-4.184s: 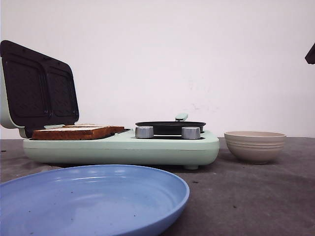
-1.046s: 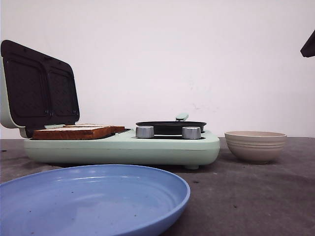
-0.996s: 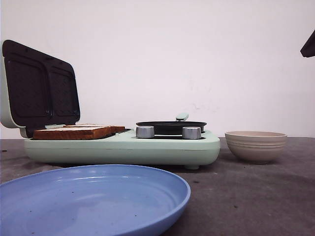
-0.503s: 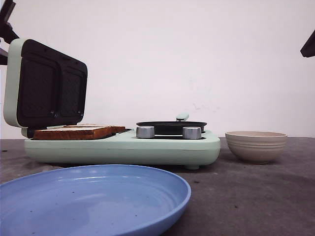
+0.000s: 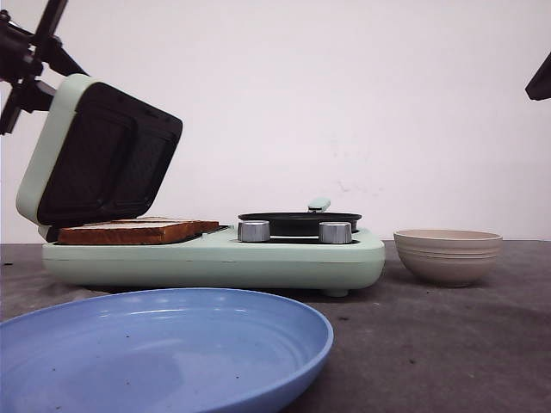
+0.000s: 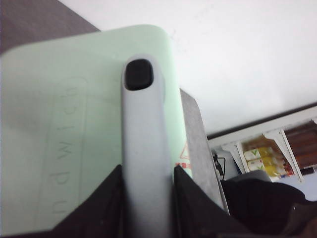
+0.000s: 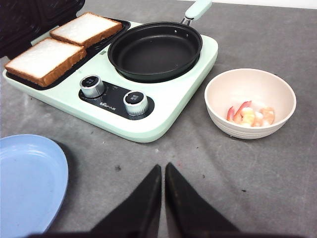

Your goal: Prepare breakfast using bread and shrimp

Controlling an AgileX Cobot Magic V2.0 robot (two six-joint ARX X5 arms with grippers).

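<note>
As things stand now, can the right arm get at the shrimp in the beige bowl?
Probably yes. The right gripper hangs shut above bare table, and the bowl with the shrimp sits open-topped with nothing between.

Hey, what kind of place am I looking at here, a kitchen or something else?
Probably a lab bench staged as a kitchen, not a home. A mint-green breakfast maker sits on a bare grey tabletop against a blank white wall, and the left wrist view shows storage shelves behind.

Blue plate [image 5: 164, 344] cut off at front view's bottom/left edge; right arm [image 5: 540, 79] only a corner at right edge; lid [image 6: 59, 139] lettering too faint to read.
</note>
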